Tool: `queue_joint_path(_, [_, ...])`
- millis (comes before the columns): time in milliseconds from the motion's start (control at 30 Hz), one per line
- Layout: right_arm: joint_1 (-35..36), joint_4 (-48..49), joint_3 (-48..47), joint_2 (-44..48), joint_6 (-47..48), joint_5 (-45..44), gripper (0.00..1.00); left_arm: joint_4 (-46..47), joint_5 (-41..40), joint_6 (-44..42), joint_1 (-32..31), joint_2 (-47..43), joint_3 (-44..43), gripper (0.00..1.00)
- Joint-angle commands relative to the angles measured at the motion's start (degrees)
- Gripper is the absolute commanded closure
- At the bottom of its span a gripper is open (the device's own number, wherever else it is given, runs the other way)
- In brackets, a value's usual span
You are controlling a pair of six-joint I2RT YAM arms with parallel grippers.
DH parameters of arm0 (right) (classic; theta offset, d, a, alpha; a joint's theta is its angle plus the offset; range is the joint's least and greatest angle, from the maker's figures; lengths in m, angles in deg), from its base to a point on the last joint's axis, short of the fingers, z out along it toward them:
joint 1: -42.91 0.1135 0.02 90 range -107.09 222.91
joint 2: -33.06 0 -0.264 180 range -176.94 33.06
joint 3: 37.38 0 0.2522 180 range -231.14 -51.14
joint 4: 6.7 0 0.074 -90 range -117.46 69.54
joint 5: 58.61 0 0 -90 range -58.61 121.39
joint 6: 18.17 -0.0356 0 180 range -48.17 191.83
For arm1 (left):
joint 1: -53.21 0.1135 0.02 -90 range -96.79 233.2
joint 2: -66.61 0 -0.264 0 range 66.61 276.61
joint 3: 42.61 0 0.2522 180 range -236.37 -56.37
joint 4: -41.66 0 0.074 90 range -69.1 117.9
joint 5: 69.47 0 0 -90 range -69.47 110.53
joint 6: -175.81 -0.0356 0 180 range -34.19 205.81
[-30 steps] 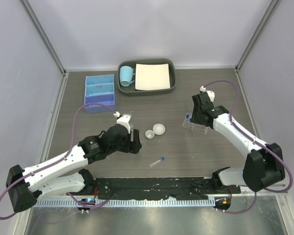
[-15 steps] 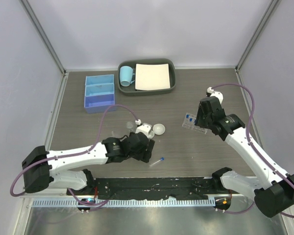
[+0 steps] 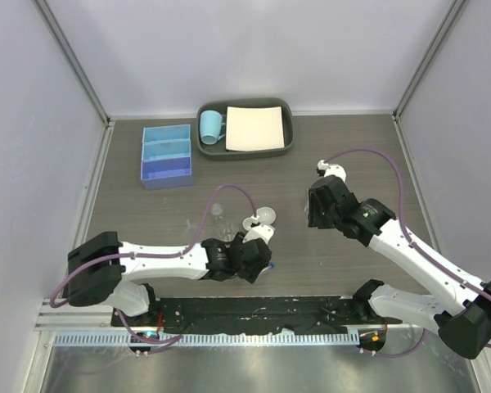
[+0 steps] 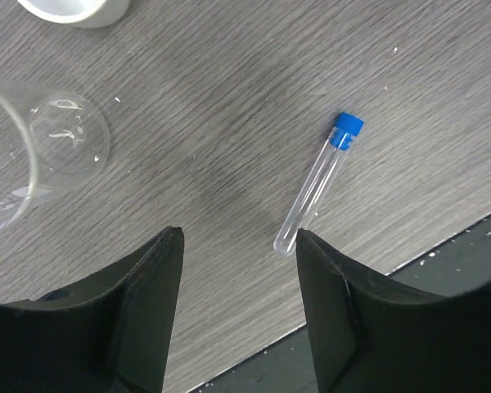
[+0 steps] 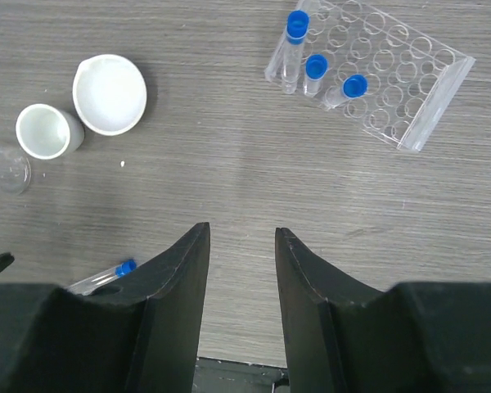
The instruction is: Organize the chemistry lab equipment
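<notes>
Swung a little way round within the last second: left gripper (image 4: 237, 237), now hanging over the loose tube (image 4: 317, 187) near the front edge of the table (image 3: 147, 213). Jaws wide, gripping nothing. Tube flat on the wood, cap toward 1 o'clock in the wrist view, bare end just beside the finger (image 4: 335, 327) at 3 o'clock, between the two. Probably lined up for a pick, though wanting a small sideways shift first.

Drawn back toward centre as well: right gripper (image 5: 241, 233), jaws narrower, empty, held off the rack (image 5: 393, 82) at 1 o'clock of its own view. Three blue caps (image 5: 315, 64) showing there, so likely the loose tube's destination.

Two white dishes (image 5: 109, 92) near centre, with something clear beside them, perhaps the bottle (image 4: 41, 151) on its side. Blue box (image 3: 166, 155) at 10 o'clock, well apart.
</notes>
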Motion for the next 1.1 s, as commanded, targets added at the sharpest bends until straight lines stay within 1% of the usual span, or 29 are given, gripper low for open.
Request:
queue_joint_path(0, [2.27,0.74,-0.71,-0.32,-1.54,-2.30,0.57,3.04,-1.93,-1.52,-0.86,2.66,-0.86,0.39])
queue_joint_path(233, [2.97,0.74,-0.10,-0.59,-1.54,-2.92,0.57,7.26,0.79,-1.61,-1.83,4.25,1.34,0.41])
queue_joint_path(633, [3.59,1.44,0.61,-1.47,-1.45,-2.74,0.56,10.16,3.78,-2.40,-2.80,7.41,2.75,0.43])
queue_joint_path(667, [3.76,1.44,0.61,-1.64,-1.45,-2.74,0.57,10.43,4.13,-2.40,-2.88,7.85,3.09,0.46])
queue_joint_path(733, [3.85,1.27,0.52,-1.64,-1.45,-2.92,0.57,10.69,4.14,-2.49,-2.88,8.11,3.27,0.49])
queue_joint_path(800, [3.94,1.18,0.34,-1.64,-1.45,-3.09,0.57,10.96,4.40,-2.49,-2.97,8.55,3.62,0.55])
queue_joint_path(833, [3.94,1.09,0.26,-1.73,-1.45,-3.01,0.57,10.96,4.49,-2.49,-2.97,8.64,3.71,0.58])
queue_joint_path(867, [4.03,1.00,0.26,-1.64,-1.45,-3.01,0.57,11.04,4.66,-2.57,-2.97,8.64,3.89,0.66])
queue_joint_path(933, [4.12,0.91,0.17,-1.73,-1.45,-3.18,0.56,11.22,5.28,-2.92,-2.97,8.64,4.24,0.73])
queue_joint_path(967, [4.20,0.83,0.17,-1.73,-1.54,-3.18,0.57,11.22,5.54,-3.01,-2.97,8.56,4.50,0.79])
queue_joint_path(1033, [4.29,0.65,0.34,-1.73,-1.63,-3.18,0.57,11.22,5.89,-3.10,-3.06,8.12,5.03,0.87])
queue_joint_path(1067, [4.38,0.65,0.26,-1.82,-1.63,-3.18,0.57,11.13,5.98,-3.19,-3.15,7.94,5.21,0.89])
